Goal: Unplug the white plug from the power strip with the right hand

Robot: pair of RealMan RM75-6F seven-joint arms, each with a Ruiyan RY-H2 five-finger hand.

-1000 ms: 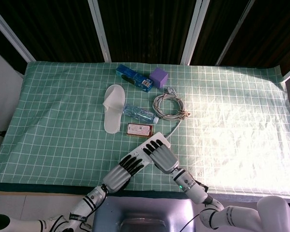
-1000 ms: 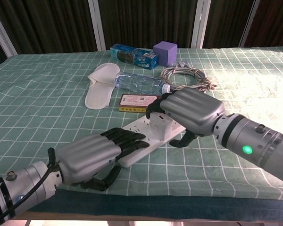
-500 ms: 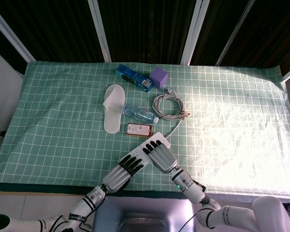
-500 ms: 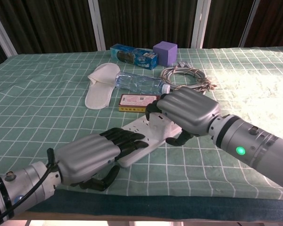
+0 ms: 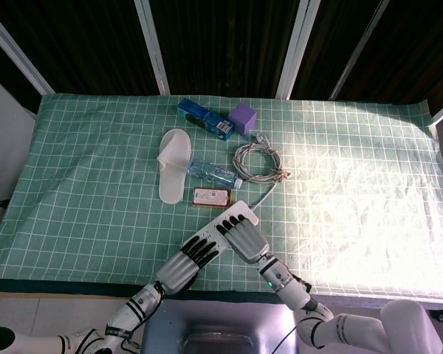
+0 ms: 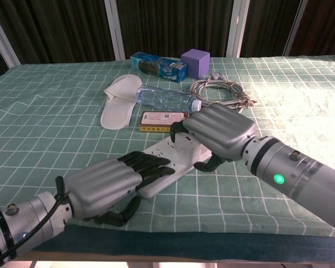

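The white power strip (image 5: 235, 214) (image 6: 168, 159) lies slanted near the table's front edge. My right hand (image 5: 244, 237) (image 6: 219, 133) is cupped over its far end. The fingers curl down round the white plug (image 6: 184, 146) and the thumb comes up from the near side. Only a sliver of the plug shows under the fingertips. In the head view the hand hides the plug. My left hand (image 5: 190, 260) (image 6: 113, 181) lies flat on the strip's near end, its dark fingers stretched along the strip and pressing on it.
Behind the strip lie an orange card box (image 5: 213, 197) (image 6: 159, 120), a water bottle (image 5: 213, 173) (image 6: 164, 99), a white slipper (image 5: 173, 166) (image 6: 118, 100) and a coiled cable (image 5: 258, 162) (image 6: 220, 89). Farther back stand a blue package (image 5: 204, 119) and a purple cube (image 5: 243, 117).
My right hand has shifted slightly left and closed further over the plug, which now shows less. The left hand has stayed put, but the strip has shifted slightly left.
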